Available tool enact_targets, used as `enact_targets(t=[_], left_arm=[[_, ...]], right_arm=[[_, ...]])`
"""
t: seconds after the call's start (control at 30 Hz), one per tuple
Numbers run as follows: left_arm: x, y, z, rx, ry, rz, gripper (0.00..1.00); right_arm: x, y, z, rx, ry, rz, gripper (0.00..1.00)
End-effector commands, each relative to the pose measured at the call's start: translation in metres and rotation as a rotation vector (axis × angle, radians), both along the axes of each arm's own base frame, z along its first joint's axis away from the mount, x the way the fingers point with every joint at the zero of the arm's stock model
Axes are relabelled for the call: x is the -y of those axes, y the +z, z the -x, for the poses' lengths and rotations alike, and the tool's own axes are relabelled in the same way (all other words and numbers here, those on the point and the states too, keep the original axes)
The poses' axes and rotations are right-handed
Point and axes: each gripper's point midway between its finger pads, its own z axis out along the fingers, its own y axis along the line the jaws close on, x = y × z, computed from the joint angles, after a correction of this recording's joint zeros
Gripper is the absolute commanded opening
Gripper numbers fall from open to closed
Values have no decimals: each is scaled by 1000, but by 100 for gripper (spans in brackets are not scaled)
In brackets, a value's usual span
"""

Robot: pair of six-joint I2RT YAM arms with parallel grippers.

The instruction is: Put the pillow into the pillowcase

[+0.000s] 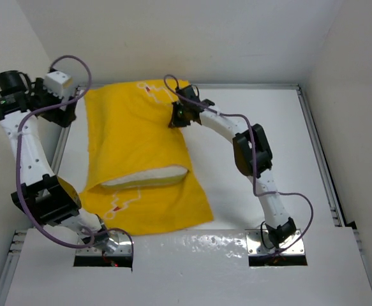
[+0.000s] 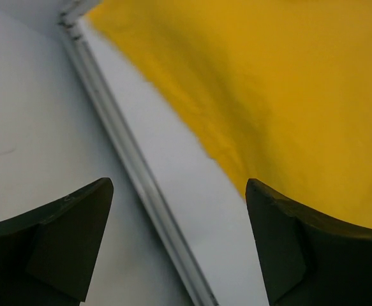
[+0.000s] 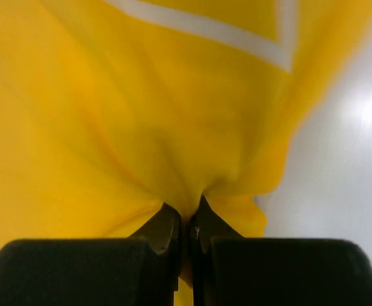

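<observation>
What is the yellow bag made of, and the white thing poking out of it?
The pillowcase looks like thin, matte woven cloth: it bunches into soft folds where the right gripper pinches it. The pillow, peeking from the opening, seems to be soft padded fabric, pale and dull; its texture is too small to tell.

The pillowcase [image 1: 141,146] lies on the table's [image 1: 256,121] left half, running from the far edge toward the near edge. The pillow [image 1: 150,176] sits inside its far part, apparently wholly, showing at the opening.
</observation>
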Motion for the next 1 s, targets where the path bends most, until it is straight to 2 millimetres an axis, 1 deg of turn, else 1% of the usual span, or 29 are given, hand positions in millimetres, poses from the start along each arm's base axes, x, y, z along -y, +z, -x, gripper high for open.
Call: enact_targets(t=[0.0,0.03,0.07,0.1,0.13,0.17,0.2,0.23,0.27,0.3,0.33,0.37,0.4,0.43,0.47,0.5,0.53,0.57,0.6,0.63,0.67,0.7,0.73,0.77,0.8,0.83,0.87,0.93,0.97], left_arm=[[46,-33,-2,-152,-103,22,85],[54,-37,-4,-170,-113,29,87],[71,-40,-7,-185,-151,36,91],[83,-45,-10,-202,-166,58,94],[106,-47,-13,-210,-220,63,96],[118,-52,-15,-235,-233,85,100],[132,-55,-17,-248,-256,97,100],[159,-59,-17,-265,-316,105,100],[174,-64,-17,-286,-346,125,100],[198,-66,-14,-300,-405,127,100],[217,-69,-11,-310,-456,124,100],[231,-74,-8,-333,-488,129,100],[244,-78,-4,-351,-521,126,100],[269,-82,6,-372,-592,113,100],[279,-93,11,-405,-625,93,100],[301,-102,24,-436,-690,64,100],[305,-114,28,-464,-699,9,100],[308,-132,38,-509,-712,-26,100],[322,-142,44,-510,-743,-70,100],[325,-152,47,-519,-744,-101,100],[320,-161,46,-521,-703,-154,100],[323,-176,46,-511,-692,-189,100],[313,-181,38,-494,-622,-253,100],[306,-194,38,-498,-587,-285,100],[306,-197,24,-440,-547,-304,100],[294,-199,14,-418,-468,-357,100],[288,-207,12,-411,-440,-379,100],[283,-210,0,-362,-389,-425,100],[279,-219,4,-373,-382,-443,100]], right_arm=[[9,78,-104,227,-126,-148,0],[-2,113,-128,332,-130,-236,0],[-5,131,-135,385,-119,-285,12],[-13,145,-133,421,-79,-334,32],[-14,168,-132,506,-55,-379,54],[-14,177,-127,531,-35,-390,84],[-8,171,-121,536,-11,-344,91],[1,194,-116,572,-12,-319,98],[10,199,-113,578,-23,-280,99],[30,184,-109,547,-61,-188,99],[50,212,-102,582,-102,-173,99],[64,215,-95,577,-133,-150,99],[80,185,-81,506,-163,-108,99],[95,182,-72,500,-204,-77,99],[109,206,-56,533,-225,-84,99],[120,168,-35,463,-220,-31,99],[129,159,-23,445,-235,-11,99],[142,142,4,404,-249,0,99],[146,136,15,392,-261,-3,99],[153,126,26,373,-272,2,99],[157,120,37,362,-274,1,99],[165,105,57,332,-283,7,99],[169,98,66,314,-290,9,99],[176,77,82,268,-295,27,99],[176,80,88,272,-307,-1,99],[176,74,95,259,-303,-8,98],[177,60,106,223,-298,-6,98],[177,55,115,213,-296,-10,98],[180,46,122,197,-298,-1,98]])
